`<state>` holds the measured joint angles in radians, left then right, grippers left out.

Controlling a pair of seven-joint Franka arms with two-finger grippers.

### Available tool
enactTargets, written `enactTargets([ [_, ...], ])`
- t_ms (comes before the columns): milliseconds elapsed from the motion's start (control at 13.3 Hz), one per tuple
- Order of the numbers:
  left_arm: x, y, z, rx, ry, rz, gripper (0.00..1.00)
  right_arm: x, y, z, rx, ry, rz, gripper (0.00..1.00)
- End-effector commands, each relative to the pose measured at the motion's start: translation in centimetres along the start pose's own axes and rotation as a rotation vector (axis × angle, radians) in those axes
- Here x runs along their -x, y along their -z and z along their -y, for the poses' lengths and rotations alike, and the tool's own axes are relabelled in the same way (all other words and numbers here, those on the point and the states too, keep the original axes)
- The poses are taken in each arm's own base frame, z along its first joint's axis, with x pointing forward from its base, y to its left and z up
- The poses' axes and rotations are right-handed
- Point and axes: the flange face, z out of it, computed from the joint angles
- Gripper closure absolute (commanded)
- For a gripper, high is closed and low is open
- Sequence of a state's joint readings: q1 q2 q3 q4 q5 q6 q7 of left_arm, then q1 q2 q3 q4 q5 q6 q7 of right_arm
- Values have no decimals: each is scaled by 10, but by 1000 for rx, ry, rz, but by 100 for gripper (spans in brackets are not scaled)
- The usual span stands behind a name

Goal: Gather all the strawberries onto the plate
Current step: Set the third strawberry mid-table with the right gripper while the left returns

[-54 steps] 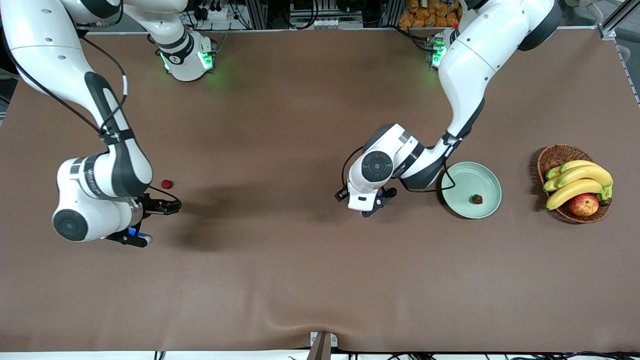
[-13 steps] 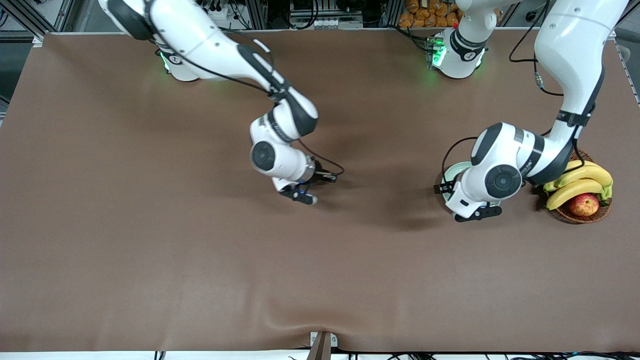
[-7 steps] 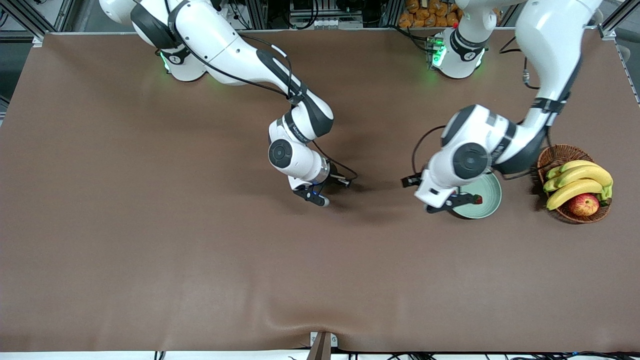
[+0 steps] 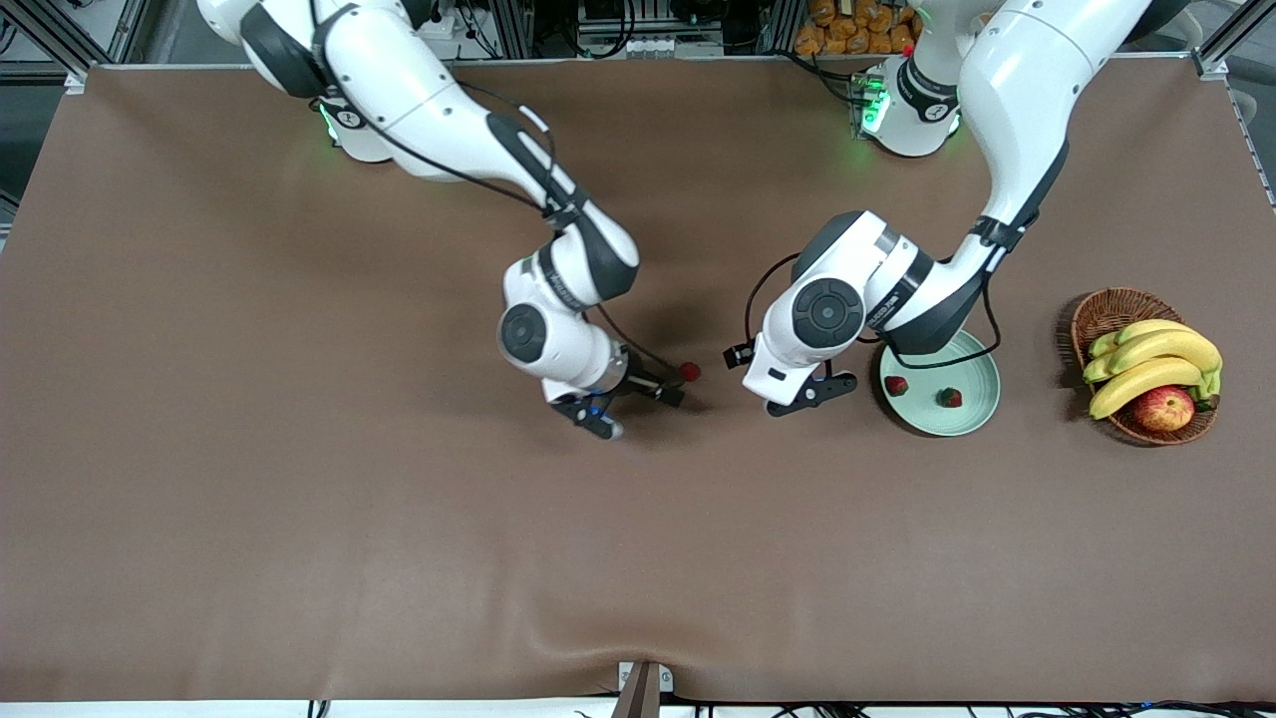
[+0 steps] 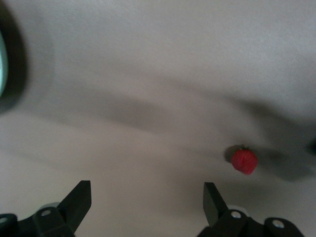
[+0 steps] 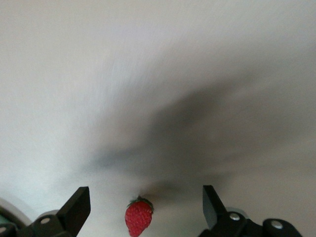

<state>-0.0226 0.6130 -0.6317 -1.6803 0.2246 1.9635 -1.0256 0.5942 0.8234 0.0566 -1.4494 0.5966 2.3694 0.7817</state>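
Observation:
The pale green plate [image 4: 972, 367] lies toward the left arm's end of the table and holds two strawberries [image 4: 896, 385] [image 4: 952, 397]. A third strawberry [image 4: 688, 371] lies on the brown table near the middle. My right gripper [image 4: 638, 409] is open and low beside it. In the right wrist view that berry [image 6: 138, 217] lies between the open fingers of the right gripper [image 6: 146, 195]. My left gripper [image 4: 797, 384] is open and empty between this berry and the plate. The left wrist view shows the left gripper [image 5: 147, 190], the berry [image 5: 244, 160] and the plate's rim [image 5: 1, 64].
A brown wicker basket [image 4: 1102, 311] with bananas [image 4: 1156, 359] and a red-yellow apple [image 4: 1163, 407] stands at the left arm's end of the table, next to the plate. Both arms reach in over the table's middle.
The left gripper has moved off the plate toward the table's middle, and a second strawberry now lies in the plate. The right gripper has moved in toward the table's middle; a strawberry now shows on the table by it.

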Motion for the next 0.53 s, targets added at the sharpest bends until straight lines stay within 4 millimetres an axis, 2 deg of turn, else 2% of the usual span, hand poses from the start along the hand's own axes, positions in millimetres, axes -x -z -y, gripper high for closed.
enactTargets([
  [0,5,-2,-26,41,53,1,0,-44,111,-18,61,19,9,0],
  [226,17,-20,-64,87,127,-14,0,-72,235,-43,182,93,-131,0],
  [301,22,-30,-74,101,139,-43,0,-80,269,-58,226,118,-150,0],
  [452,31,-57,-90,86,163,-90,0,-84,330,-86,269,185,-115,0],
])
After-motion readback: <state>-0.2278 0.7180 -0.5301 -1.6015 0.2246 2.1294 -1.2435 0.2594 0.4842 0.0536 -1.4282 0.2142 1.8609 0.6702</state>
